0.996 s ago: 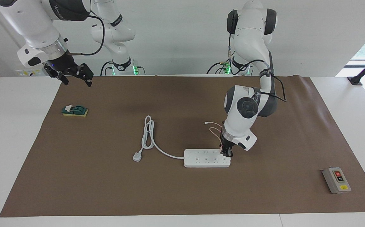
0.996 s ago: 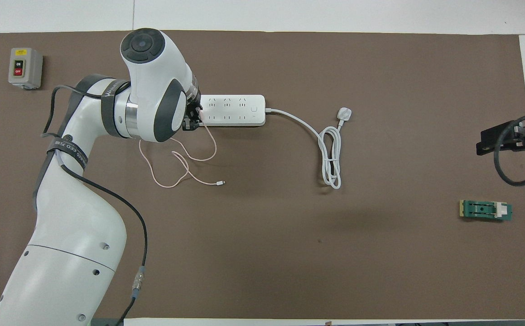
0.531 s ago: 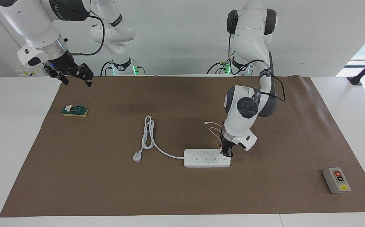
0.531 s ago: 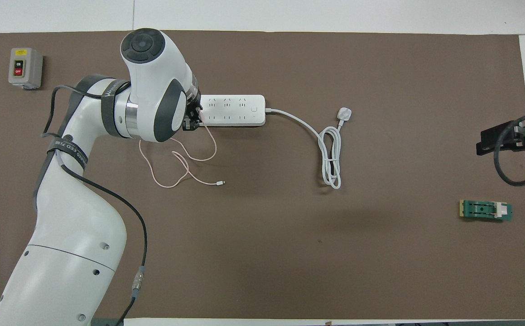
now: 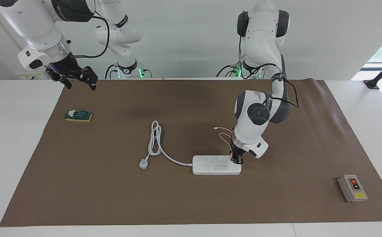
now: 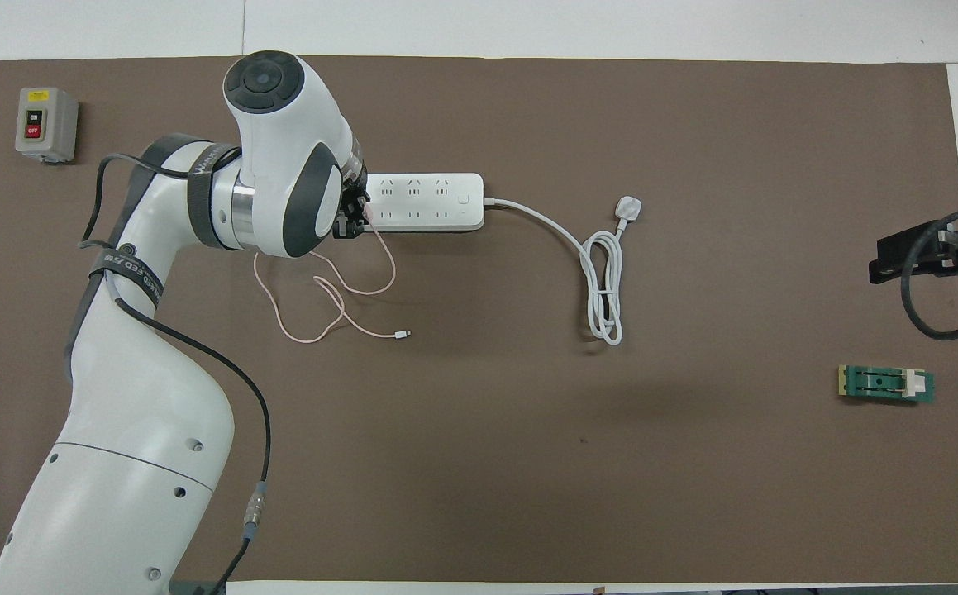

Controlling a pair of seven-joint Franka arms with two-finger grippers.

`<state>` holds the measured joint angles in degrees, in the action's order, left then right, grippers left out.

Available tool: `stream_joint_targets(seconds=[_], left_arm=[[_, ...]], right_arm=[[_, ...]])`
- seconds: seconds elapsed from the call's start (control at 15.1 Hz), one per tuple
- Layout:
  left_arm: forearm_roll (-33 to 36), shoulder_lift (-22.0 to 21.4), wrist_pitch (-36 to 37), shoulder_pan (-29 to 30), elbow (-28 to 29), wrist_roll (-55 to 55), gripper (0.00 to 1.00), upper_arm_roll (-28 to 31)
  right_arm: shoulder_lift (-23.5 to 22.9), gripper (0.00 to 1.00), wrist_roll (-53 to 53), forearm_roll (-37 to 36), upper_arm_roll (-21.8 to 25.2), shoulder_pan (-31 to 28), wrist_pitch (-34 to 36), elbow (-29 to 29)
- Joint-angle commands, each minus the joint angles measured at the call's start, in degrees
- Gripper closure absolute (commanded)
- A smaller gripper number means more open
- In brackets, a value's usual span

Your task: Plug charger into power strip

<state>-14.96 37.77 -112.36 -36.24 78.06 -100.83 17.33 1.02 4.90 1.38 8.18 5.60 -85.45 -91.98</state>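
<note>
Charger (image 5: 233, 154) sits clamped in left claw (image 5: 237, 161) atop power strip (image 5: 210, 165).

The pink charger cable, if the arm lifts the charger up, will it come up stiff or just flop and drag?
Probably floppy: the pink cable lies in loose loops on the brown mat, nearer to the robots than the power strip. It looks thin, so likely light. Its small white connector would probably trail and drag last.
</note>
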Motion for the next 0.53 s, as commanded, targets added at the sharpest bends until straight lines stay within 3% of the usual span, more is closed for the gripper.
stream_joint_targets(seconds=[0.0, 0.2, 0.33, 0.46], left_arm=[[0.72, 3.54, 7.42, 1.17, 0.79, 2.39, 1.00, 0.16], [0.90, 2.93, 7.34, 0.99, 0.60, 2.74, 1.00, 0.34], [0.72, 1.53, 7.42, 1.17, 0.08, 2.92, 0.63, 0.34], [0.72, -0.58, 7.77, 2.22, -0.01, 2.75, 0.42, 0.43]], right_arm=[[0.56, 0.00, -1.21, -0.76, -0.62, -0.77, 0.81, -0.40], [0.56, 0.00, -1.21, -0.76, -0.62, -0.77, 0.81, -0.40], [0.56, 0.00, -1.21, -0.76, -0.62, -0.77, 0.81, -0.40], [0.56, 0.00, -1.21, -0.76, -0.62, -0.77, 0.81, -0.40]])
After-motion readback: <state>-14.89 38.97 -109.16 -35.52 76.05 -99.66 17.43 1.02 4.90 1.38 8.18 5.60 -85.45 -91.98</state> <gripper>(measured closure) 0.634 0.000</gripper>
